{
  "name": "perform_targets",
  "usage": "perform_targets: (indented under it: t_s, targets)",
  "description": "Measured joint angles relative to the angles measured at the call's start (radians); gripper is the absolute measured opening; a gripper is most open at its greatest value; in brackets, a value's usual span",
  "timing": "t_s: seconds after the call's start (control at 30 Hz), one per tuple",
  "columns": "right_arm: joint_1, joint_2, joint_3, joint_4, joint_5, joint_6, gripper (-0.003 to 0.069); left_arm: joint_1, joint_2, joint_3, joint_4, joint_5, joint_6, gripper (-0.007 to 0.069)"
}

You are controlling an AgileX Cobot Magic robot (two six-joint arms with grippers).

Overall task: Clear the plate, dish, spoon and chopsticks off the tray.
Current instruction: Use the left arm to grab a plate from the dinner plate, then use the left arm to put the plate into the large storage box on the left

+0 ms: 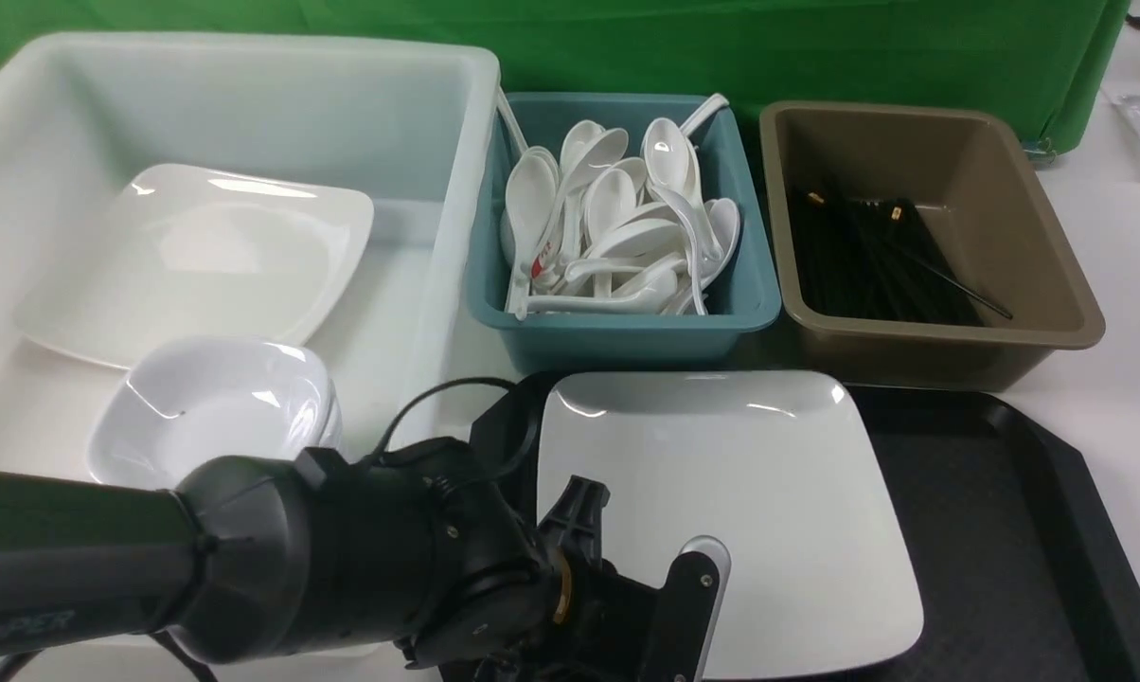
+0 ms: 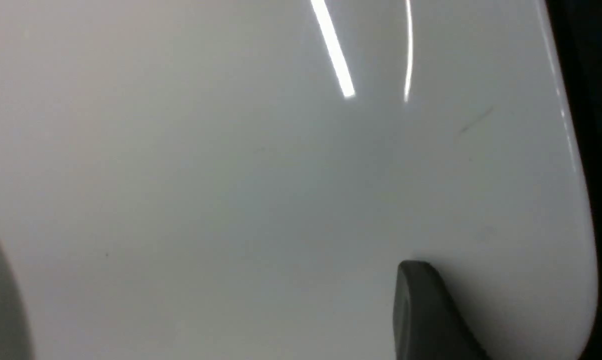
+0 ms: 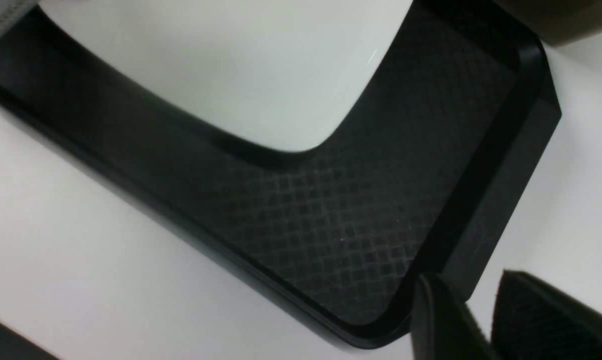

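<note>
The large white square plate [image 1: 769, 493] lies on the left part of the black tray [image 1: 987, 530]. My left gripper [image 1: 641, 540] straddles the plate's near left edge. One finger [image 2: 421, 310] rests on the plate's [image 2: 231, 175] top; the other is hidden, so a grip does not show. My right gripper [image 3: 465, 279] is out of the front view. It hangs beside the tray's [image 3: 331, 225] corner, jaws a little apart and empty. The plate's [image 3: 241, 65] corner shows in the right wrist view. No dish, spoon or chopsticks show on the tray.
A white tub [image 1: 456, 189] at the left holds another large plate [image 1: 201, 256] and stacked small dishes [image 1: 210, 417]. A teal tub [image 1: 627, 332] holds several spoons [image 1: 617, 227]. A brown tub [image 1: 1043, 284] holds black chopsticks [image 1: 873, 256]. A green cloth hangs behind.
</note>
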Motion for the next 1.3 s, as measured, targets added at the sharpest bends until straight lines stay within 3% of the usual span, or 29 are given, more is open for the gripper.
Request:
perform_targets:
  t_s: [0.1, 0.3, 0.43, 0.63, 0.97, 1.2, 1.3]
  targets:
    - [0.0, 0.0, 0.0, 0.0, 0.0, 0.0, 0.0205, -0.038, -0.021, -0.006, 0.01, 0.067, -0.013, 0.0224]
    - [0.0, 0.0, 0.0, 0.002, -0.003, 0.003, 0.0211, -0.176, -0.193, -0.006, 0.002, 0.177, -0.122, 0.0076]
    - [0.0, 0.0, -0.017, 0.002, -0.003, 0.005, 0.0212, -0.236, -0.34, -0.007, -0.009, 0.262, -0.171, 0.0031]
    - [0.0, 0.0, -0.073, -0.022, -0.003, 0.051, 0.0197, -0.253, -0.47, -0.008, -0.023, 0.268, -0.189, 0.0022]
    - [0.0, 0.0, -0.16, -0.084, 0.001, 0.096, 0.0025, -0.253, -0.619, -0.035, -0.031, 0.245, -0.2, 0.0029]
    - [0.0, 0.0, -0.178, -0.144, 0.001, 0.137, 0.0023, -0.253, -0.688, -0.1, -0.002, 0.205, -0.208, 0.003]
    - [0.0, 0.0, -0.178, -0.147, -0.003, 0.15, 0.0023, -0.24, -0.702, -0.141, 0.11, 0.213, -0.3, 0.0031]
